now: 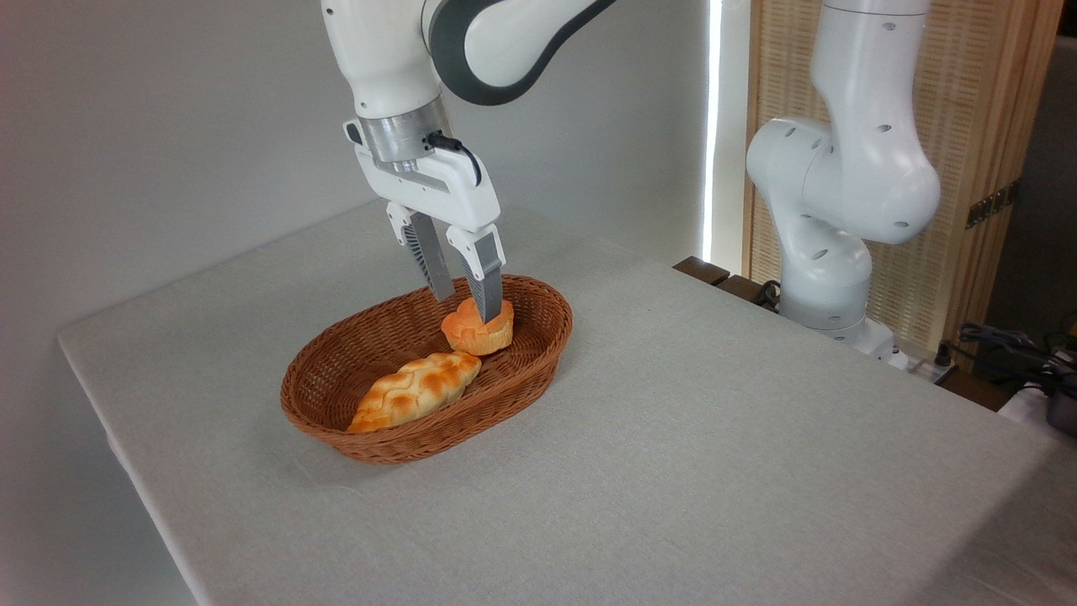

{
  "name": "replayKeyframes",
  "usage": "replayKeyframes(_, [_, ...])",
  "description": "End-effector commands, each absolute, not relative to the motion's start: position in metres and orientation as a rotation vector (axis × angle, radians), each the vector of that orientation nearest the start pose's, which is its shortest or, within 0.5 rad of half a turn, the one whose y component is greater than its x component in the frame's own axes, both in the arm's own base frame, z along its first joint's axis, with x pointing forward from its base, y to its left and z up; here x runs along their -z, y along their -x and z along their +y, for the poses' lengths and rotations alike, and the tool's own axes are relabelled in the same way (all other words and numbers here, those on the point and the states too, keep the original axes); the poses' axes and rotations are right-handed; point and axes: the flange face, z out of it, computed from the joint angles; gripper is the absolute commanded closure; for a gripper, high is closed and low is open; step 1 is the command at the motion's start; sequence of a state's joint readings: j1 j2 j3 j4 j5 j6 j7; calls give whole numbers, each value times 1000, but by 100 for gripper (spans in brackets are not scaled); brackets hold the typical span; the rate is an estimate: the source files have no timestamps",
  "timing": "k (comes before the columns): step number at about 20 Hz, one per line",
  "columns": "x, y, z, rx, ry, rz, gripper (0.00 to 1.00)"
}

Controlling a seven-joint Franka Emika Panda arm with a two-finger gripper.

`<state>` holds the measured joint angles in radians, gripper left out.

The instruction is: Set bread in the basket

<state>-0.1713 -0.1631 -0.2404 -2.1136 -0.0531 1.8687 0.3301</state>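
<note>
Grey cloth covers the table [673, 438], with wide bare room to the right of the oval brown wicker basket [336, 421]. I see my two-finger gripper [467, 305] open over the small round orange-golden bun [478, 335], low inside the basket's far end, beside a paler braided loaf [416, 390], near the rim.

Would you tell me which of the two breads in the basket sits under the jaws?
The small round orange bun at the basket's far end; the paler braided loaf lies apart, nearer the camera.

Bread [477, 330] and loaf [414, 390] in basket [336, 421], fingers [486, 290] above.
</note>
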Motion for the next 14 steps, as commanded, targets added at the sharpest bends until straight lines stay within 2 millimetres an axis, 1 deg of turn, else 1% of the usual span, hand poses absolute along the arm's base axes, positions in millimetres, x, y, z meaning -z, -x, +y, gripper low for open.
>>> replayKeyframes(1, [-536,-476,-175,-38,2991,1001,0])
replayKeyframes(2, [-557,-487,-162,-19,3005,978,0])
replayKeyframes(3, [-578,-498,-144,3,3018,963,0])
replayKeyframes(4, [-596,-505,-124,21,3020,977,0])
replayKeyframes(6, [-623,-511,-90,41,2985,1096,0])
replayKeyframes(8, [-636,-516,-60,79,2953,1177,0])
replayKeyframes(9, [-640,-518,-48,98,2959,1170,0])
replayKeyframes(11, [-646,-518,-39,114,2961,1150,0])
replayKeyframes(14, [-651,-519,-40,126,2961,1132,0])
